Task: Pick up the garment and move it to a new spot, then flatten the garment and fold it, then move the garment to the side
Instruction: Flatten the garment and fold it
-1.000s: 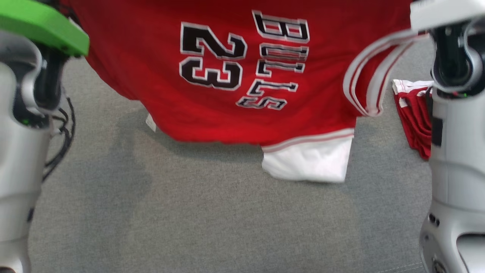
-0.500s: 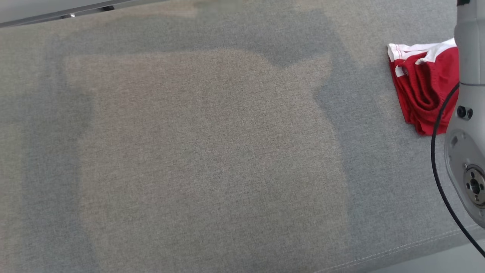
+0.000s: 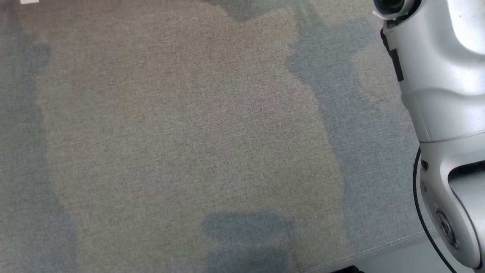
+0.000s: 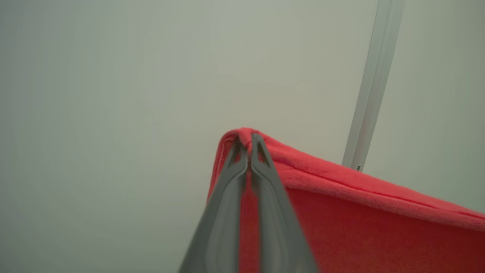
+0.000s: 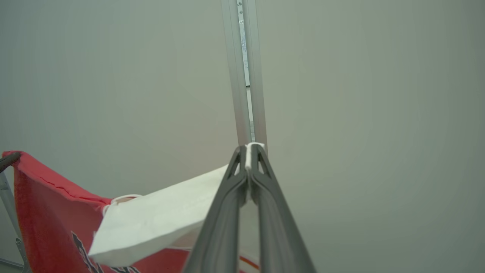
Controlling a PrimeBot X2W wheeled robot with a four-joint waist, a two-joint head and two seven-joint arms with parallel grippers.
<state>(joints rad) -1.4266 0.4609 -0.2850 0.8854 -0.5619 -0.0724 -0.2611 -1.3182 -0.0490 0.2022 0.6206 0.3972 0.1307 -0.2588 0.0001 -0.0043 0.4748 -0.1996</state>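
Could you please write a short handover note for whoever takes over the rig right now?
Left gripper: jaws shut on a red corner of the jersey.
Right gripper: jaws shut on a white edge of the same jersey.
The jersey hangs in the air between the two grippers, off the grey cloth surface seen in the head view.
Done: jersey picked up.
Left: lay it down at the new spot, flatten it, fold it, move it to the side.
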